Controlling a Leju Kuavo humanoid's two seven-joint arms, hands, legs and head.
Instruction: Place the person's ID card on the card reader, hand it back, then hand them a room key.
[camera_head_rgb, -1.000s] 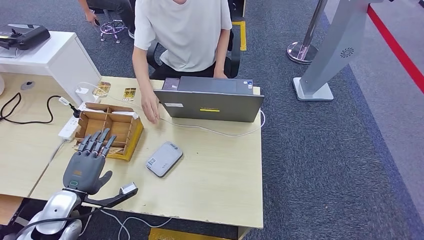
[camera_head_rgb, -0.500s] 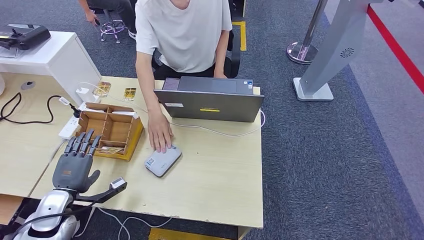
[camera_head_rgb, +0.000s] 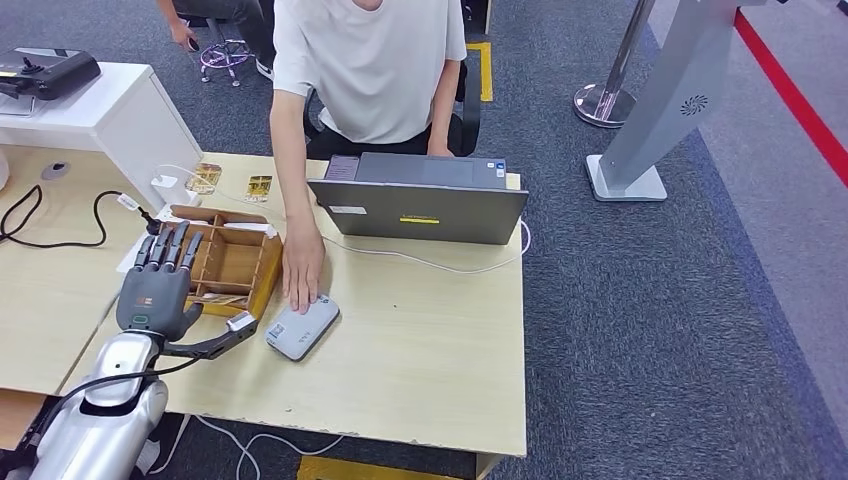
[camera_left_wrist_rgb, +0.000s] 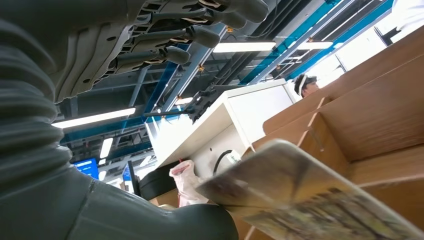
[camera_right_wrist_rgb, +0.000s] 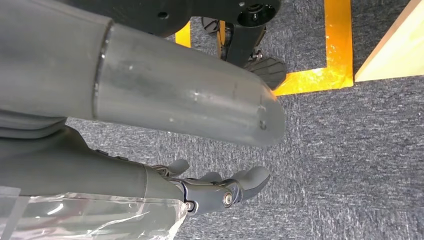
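The grey card reader (camera_head_rgb: 296, 335) lies on the wooden table (camera_head_rgb: 430, 350), and a person's hand (camera_head_rgb: 303, 268) rests on its far end. My left hand (camera_head_rgb: 155, 290) hovers over the near left part of the wooden box (camera_head_rgb: 268, 270), fingers straight and spread. In the left wrist view the fingers (camera_left_wrist_rgb: 190, 35) stand apart from the thumb (camera_left_wrist_rgb: 150, 220). A printed card (camera_left_wrist_rgb: 300, 195) shows blurred just past the thumb, in front of the box walls (camera_left_wrist_rgb: 370, 115); contact is unclear. My right hand (camera_right_wrist_rgb: 220, 190) hangs over the carpet and holds nothing.
An open laptop (camera_head_rgb: 420, 205) stands at the back of the table with the person seated behind it. A white cable (camera_head_rgb: 440, 262) runs in front of it. A power strip (camera_head_rgb: 135, 255) lies left of the box, and two small cards (camera_head_rgb: 258, 187) lie behind it.
My left hand has moved forward, from the table's near edge to over the box. The person's hand came down onto the card reader and slid it left, toward my hand.
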